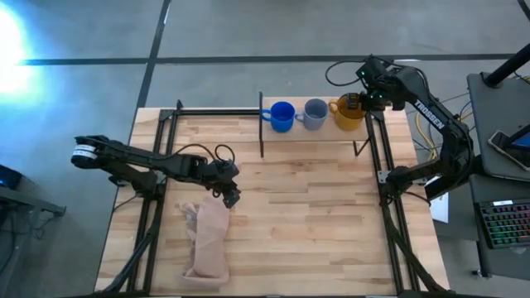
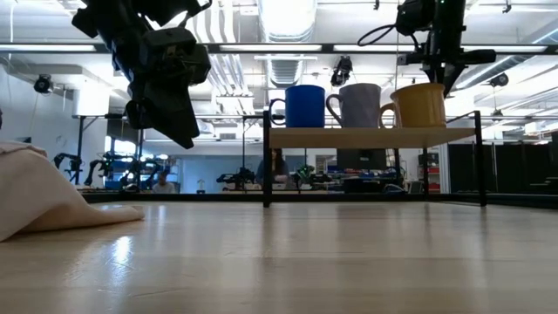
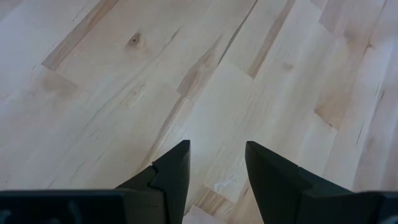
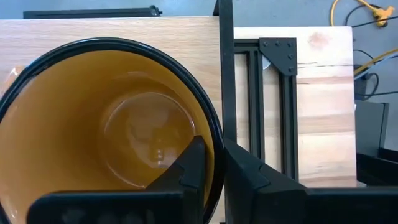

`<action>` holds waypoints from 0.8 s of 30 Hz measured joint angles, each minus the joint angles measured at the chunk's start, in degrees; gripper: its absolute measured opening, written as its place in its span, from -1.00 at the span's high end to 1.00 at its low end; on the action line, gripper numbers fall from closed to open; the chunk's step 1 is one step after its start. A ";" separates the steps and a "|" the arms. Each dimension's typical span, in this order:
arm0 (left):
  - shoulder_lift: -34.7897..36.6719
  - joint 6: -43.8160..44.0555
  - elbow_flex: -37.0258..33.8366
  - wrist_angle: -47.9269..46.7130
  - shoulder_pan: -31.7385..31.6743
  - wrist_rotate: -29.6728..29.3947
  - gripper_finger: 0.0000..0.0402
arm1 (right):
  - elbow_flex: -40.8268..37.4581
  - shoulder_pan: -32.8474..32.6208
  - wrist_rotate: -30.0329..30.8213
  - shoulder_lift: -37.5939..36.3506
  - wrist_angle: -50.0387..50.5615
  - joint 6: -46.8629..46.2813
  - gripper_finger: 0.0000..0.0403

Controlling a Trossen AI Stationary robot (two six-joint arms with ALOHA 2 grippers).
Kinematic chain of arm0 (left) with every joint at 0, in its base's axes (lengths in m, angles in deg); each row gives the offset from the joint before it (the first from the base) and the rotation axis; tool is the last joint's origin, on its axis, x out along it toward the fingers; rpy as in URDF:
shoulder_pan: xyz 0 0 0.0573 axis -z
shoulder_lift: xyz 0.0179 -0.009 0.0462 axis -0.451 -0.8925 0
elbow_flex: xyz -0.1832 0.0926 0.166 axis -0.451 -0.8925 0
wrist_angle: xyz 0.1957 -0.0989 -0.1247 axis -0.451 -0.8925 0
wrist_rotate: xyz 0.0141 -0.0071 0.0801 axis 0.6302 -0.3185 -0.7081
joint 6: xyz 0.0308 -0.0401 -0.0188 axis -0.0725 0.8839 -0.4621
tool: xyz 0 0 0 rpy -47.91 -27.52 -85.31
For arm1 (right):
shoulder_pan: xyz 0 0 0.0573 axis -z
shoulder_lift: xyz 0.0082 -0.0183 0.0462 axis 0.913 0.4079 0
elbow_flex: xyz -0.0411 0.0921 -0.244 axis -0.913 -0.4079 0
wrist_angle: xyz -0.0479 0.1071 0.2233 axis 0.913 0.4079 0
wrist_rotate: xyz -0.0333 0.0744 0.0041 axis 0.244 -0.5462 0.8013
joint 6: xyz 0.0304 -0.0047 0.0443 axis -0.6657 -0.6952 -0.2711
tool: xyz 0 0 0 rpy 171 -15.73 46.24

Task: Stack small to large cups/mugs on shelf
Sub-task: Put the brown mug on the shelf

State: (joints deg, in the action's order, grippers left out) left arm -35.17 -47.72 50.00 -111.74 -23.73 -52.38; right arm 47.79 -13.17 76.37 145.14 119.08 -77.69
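Three mugs stand in a row, bottoms on the shelf at the table's far edge: a bright blue mug, a grey-blue mug and a larger yellow-orange mug. My right gripper is above the yellow-orange mug, shut on its rim. My left gripper hangs open and empty over bare tabletop, just past the far end of the pinkish-beige cloth. My right gripper pinches the yellow-orange mug's rim, on the side away from its handle, toward the table's right edge. One finger is inside the mug and one outside. The fingers point down from above. The mug stands upright with its bottom on the shelf.
The shelf's black posts and the black frame rails stand close beside the mugs. The cloth lies crumpled at the near left. Bare wooden tabletop fills the middle and the right.
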 joint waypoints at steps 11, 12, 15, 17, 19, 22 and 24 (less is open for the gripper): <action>0.00 1.90 0.04 0.02 -0.01 0.08 0.30 | -0.13 -0.44 -1.55 -0.63 1.02 -1.88 0.59; 0.00 1.89 0.04 0.02 -0.01 0.08 0.30 | -0.13 -0.76 -1.50 -0.82 0.98 -2.19 0.56; 0.00 1.54 0.04 0.12 -0.01 0.03 0.30 | -0.13 -1.78 -0.74 -1.81 0.76 -3.47 0.49; 0.00 1.45 0.04 0.14 -0.01 0.03 0.30 | -0.13 -2.61 0.59 -2.87 0.75 -4.70 0.46; 0.00 1.44 0.04 0.24 -0.01 0.02 0.30 | -0.13 -3.44 1.86 -4.13 0.64 -5.87 0.43; 0.00 1.42 0.02 0.44 -0.01 0.01 0.30 | -0.13 -4.64 3.06 -6.26 0.53 -7.99 0.41; 0.00 1.41 0.01 0.44 -0.01 0.01 0.30 | -0.13 -5.79 4.16 -7.55 -0.27 -9.04 0.43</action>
State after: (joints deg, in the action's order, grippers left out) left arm -35.17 -46.31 50.01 -111.30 -23.74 -52.37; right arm 47.66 -18.96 80.53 137.60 118.81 -86.73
